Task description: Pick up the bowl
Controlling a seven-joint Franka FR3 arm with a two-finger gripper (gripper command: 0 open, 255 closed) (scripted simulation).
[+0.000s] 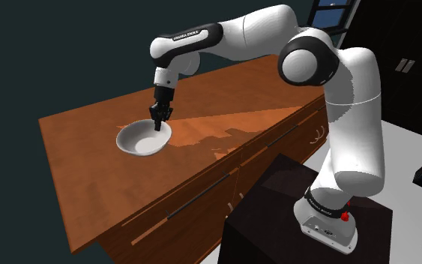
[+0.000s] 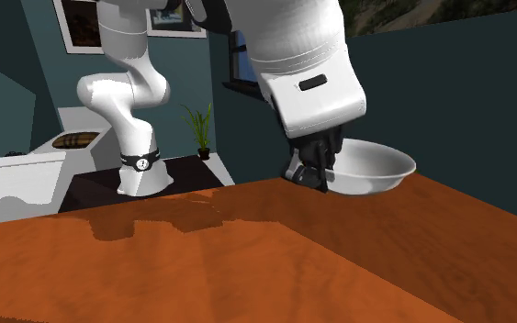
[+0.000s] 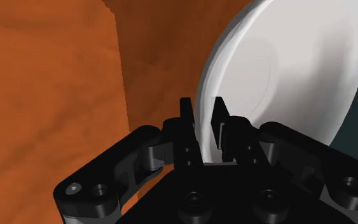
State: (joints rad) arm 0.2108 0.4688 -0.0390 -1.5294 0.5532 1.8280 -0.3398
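Note:
A white bowl (image 1: 143,139) sits on the brown wooden top (image 1: 89,172) of a cabinet, toward the shoulder view's left. My black gripper (image 1: 159,120) comes down on the bowl's rim on the side nearest the arm. In the wrist view the gripper (image 3: 203,118) is shut on that rim, one finger inside the bowl (image 3: 285,70) and one outside. From the second exterior view the bowl (image 2: 366,165) lies at the far edge of the top, with the gripper (image 2: 309,174) clasping its left rim. I cannot tell whether the bowl is off the wood.
The cabinet front has drawers with dark handles (image 1: 202,196). My dark stand (image 1: 276,202) is close beside it. A potted plant (image 2: 201,128) and a white counter (image 2: 17,174) stand behind the arm. The wooden top (image 2: 247,257) stretches wide around the bowl.

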